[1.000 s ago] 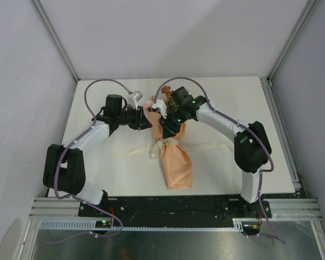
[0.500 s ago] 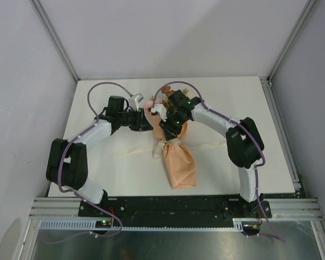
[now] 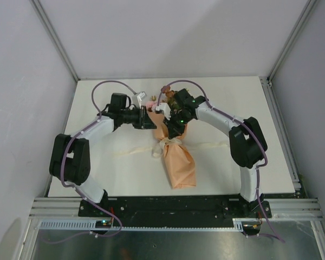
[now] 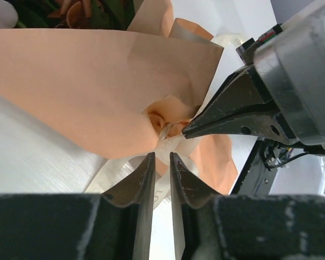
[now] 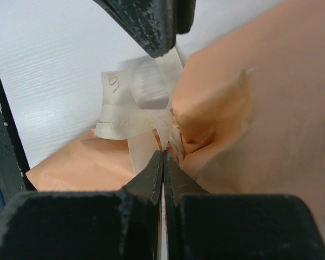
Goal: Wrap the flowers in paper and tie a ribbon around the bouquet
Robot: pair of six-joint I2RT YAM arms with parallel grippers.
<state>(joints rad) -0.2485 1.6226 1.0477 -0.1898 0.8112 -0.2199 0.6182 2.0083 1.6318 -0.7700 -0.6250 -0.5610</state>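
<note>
— Where is the bouquet (image 3: 177, 162)?

— Lying on the worktop (image 3: 233, 108) in the middle of the overhead frame, between the two arms. Its stem end points toward the bottom edge and the flowers (image 4: 78, 12) poke out at the upper end. The paper (image 4: 97, 81) is rolled round the stems into a cone.

— So the wrapping is done?

— I judge so. The ribbon (image 3: 163, 145) cinches the cone at its waist, with what looks like a first crossing or a loose knot there. Its ends trail off to left and right across the worktop. The step in hand is the tying.

— And the pincers?

— The right pincer (image 5: 163, 157) is fully closed. Its tips sit right at the knot, where the paper puckers, and a strand of ribbon seems nipped between them. The left pincer (image 4: 160, 161) comes in from the opposite side, its tips still a short way off from the right one's. Its fingers stand only a slit apart, and a strand runs toward the gap. I cannot tell that it has any real hold on it.

— What does the next move call for?

— In my view the left one needs to close down on its strand. Then the two should draw apart, each toward its own side, to pull the knot snug. The pull wants to be even and level with the worktop. Otherwise the light cone may slide, or the thin paper may crease and tear at the waist.
</note>
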